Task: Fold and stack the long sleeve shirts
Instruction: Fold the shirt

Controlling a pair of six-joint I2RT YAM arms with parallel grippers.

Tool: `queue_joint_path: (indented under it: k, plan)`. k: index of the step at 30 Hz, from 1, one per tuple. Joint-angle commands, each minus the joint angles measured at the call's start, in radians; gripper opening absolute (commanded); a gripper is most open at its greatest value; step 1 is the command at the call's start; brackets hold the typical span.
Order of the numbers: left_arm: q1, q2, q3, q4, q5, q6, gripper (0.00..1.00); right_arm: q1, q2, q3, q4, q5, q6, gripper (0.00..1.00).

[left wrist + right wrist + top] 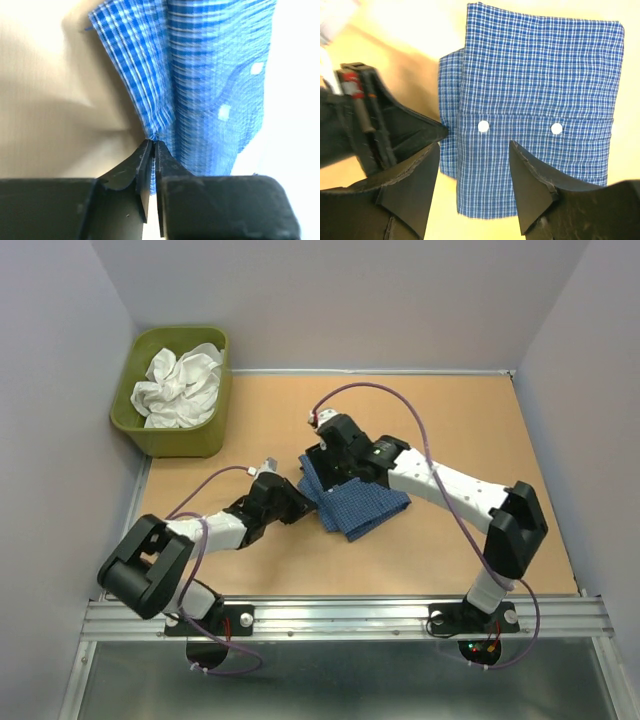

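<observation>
No readable text, labels or numbers anywhere.

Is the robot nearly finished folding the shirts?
About halfway. Nearly done: the blue checked shirt lies folded but uneven on the table, a layer sticking out at one side. In hand: the left fingers pinch its edge, and the right fingers hover open above it. Left: the white garment sits crumpled in the green tub, unfolded and not stacked.

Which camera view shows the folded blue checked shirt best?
The right wrist view: the blue checked shirt lies nearly whole, buttons visible. The top view shows it small and partly covered; the left wrist view, only an edge.
</observation>
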Motion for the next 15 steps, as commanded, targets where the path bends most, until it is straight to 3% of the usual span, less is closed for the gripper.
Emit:
queue_joint_path:
  k: [1, 4, 8, 12, 15]
  plan:
    - [0.010, -0.162, 0.047, -0.204, -0.112, 0.052, 0.26, -0.108, -0.148, -0.143, 0.144, -0.182, 0.093, 0.63]
    - [0.011, -0.271, 0.088, -0.303, -0.189, 0.091, 0.34, -0.153, -0.212, -0.230, 0.211, -0.287, 0.129, 0.64]
    - [0.014, -0.331, 0.198, -0.393, -0.253, 0.182, 0.54, -0.175, -0.261, -0.334, 0.294, -0.414, 0.176, 0.64]
    - [0.016, -0.243, 0.324, -0.371, -0.226, 0.259, 0.53, -0.196, -0.278, -0.426, 0.438, -0.591, 0.241, 0.63]
    - [0.017, -0.120, 0.439, -0.346, -0.206, 0.302, 0.41, -0.205, -0.279, -0.491, 0.550, -0.715, 0.290, 0.58]
